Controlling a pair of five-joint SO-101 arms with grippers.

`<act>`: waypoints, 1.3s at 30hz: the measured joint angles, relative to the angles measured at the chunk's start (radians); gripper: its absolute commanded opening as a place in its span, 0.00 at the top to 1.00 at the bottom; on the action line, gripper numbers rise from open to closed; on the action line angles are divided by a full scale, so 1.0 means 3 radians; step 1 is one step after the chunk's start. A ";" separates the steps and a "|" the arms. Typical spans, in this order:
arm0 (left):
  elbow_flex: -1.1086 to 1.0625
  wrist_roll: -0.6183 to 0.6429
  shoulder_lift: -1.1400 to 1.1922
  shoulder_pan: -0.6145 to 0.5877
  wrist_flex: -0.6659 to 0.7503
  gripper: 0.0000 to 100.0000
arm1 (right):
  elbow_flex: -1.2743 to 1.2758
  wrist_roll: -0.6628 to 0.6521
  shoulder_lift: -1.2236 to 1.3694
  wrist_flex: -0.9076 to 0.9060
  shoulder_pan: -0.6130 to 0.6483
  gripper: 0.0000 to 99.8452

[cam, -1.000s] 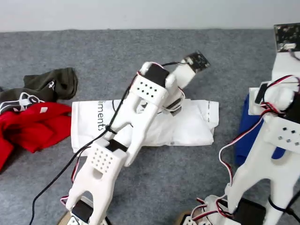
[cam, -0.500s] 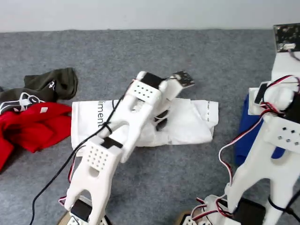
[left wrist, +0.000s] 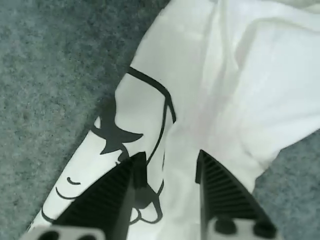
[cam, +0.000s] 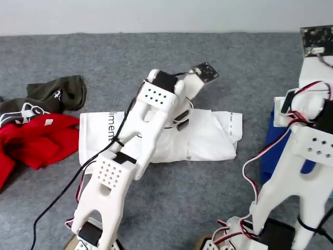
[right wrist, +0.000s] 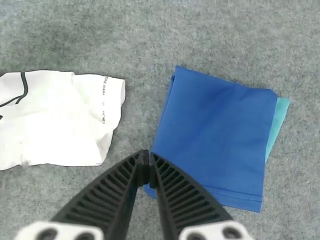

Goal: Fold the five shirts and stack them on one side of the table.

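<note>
A white shirt (cam: 208,136) with black print lies partly folded across the middle of the grey table; it also shows as white shirt (left wrist: 220,85) and white shirt (right wrist: 55,120). My left gripper (left wrist: 167,156) hovers open just above its printed part, nothing held; from above the left gripper (cam: 180,119) sits over the shirt's middle. My right gripper (right wrist: 145,159) is shut and empty, held high above the near edge of a folded blue shirt (right wrist: 217,132). That blue shirt lies on a teal shirt (right wrist: 281,112). The blue shirt (cam: 269,140) is at the table's right.
A red shirt (cam: 36,140) and a dark olive shirt (cam: 52,96) lie crumpled at the table's left. The right arm (cam: 307,151) stands tall at the right edge. Bare grey carpet (cam: 156,62) lies behind the white shirt and in front of it.
My left arm swung left and dipped toward the white shirt, then lifted slightly. The shirt's middle folds shifted a little. The right arm barely moved.
</note>
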State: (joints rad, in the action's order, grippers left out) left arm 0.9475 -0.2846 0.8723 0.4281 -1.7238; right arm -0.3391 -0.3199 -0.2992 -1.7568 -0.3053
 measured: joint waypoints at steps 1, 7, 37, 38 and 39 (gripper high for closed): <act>0.0000 0.0005 -0.0026 0.0000 -0.0005 0.84 | 0.0005 0.0000 0.0000 0.0000 0.0000 0.99; -0.0486 0.0041 -0.0583 -0.0123 -0.0005 0.84 | 0.0005 0.0000 0.0000 0.0000 0.0000 0.99; -0.2220 0.0169 -0.1038 -0.1064 0.0118 0.84 | 0.0650 0.0307 0.1667 0.0864 0.1043 0.99; -0.2220 0.0174 -0.0972 -0.1084 0.0123 0.84 | 0.0650 0.0307 0.1795 0.0921 0.1079 0.99; -0.2220 0.0174 -0.0905 -0.1095 0.0123 0.84 | 0.0650 0.0307 0.1918 0.0977 0.1105 0.99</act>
State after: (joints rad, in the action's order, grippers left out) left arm 0.2816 -0.2325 0.6007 0.0997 -1.6870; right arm -0.1442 -0.2279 0.2762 -1.4638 0.0261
